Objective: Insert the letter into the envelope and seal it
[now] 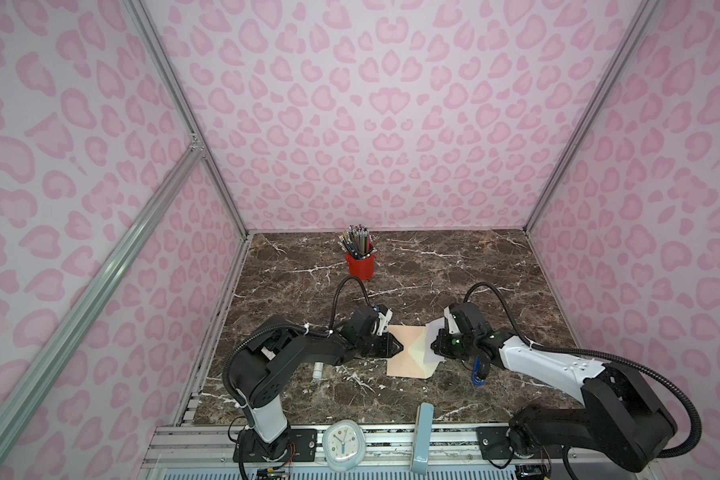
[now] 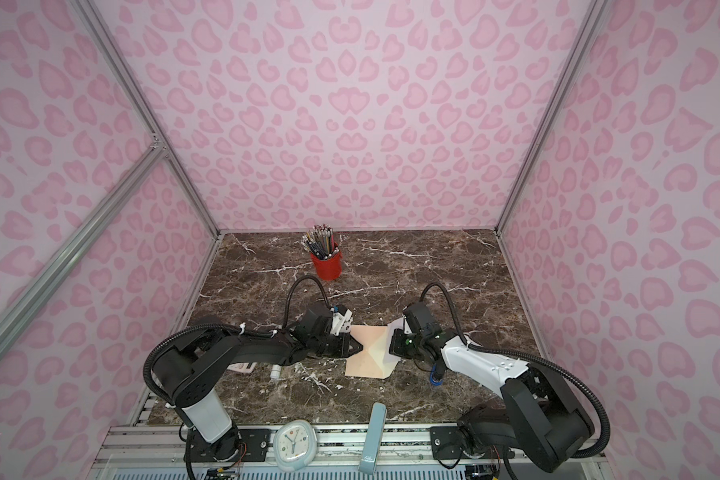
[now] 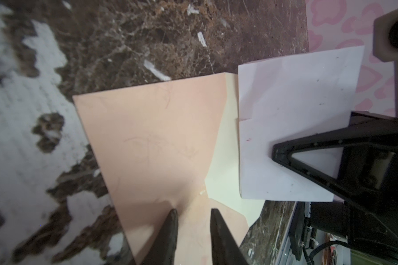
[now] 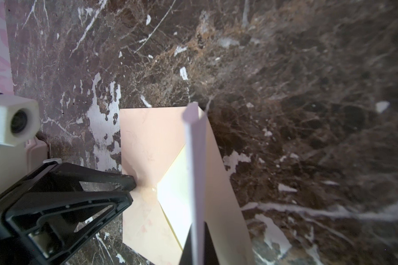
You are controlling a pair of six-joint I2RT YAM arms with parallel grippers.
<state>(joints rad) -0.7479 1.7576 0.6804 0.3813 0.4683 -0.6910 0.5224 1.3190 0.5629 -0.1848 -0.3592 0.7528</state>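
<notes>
Brown marble table [image 1: 454,257] is filling the floor of the pink-patterned booth, with both arms reaching in toward the middle. Left arm [image 1: 300,349] is lying low across the table, and the left gripper [image 1: 400,347] is pressing its tips onto the near-left part of the envelope [image 1: 408,361]. Its fingers [image 3: 172,220] are sitting narrow with a small gap. The pink paper is puckering right at the tips, but whether a fold is actually pinched can't be told. Right arm [image 1: 549,361] is coming in from the opposite side. The right gripper [image 1: 435,345] is clamping tight on the letter [image 1: 433,326], holding the white sheet up off the table. The sheet is standing nearly on edge over the flap side of the envelope, not inside the pocket. The envelope is lying flat mid-table between the two grippers, pink front up. Its cream flap [image 4: 221,183] is lying open and spread toward the right arm. Red cup of pencils [image 1: 360,266] is standing upright well behind, near the back wall. White clock [image 1: 344,444] is sitting on the front rail, with a pale blue oblong item [image 1: 422,436] just beside it. White glue stick [image 1: 318,370] is lying on the table under the left arm.
</notes>
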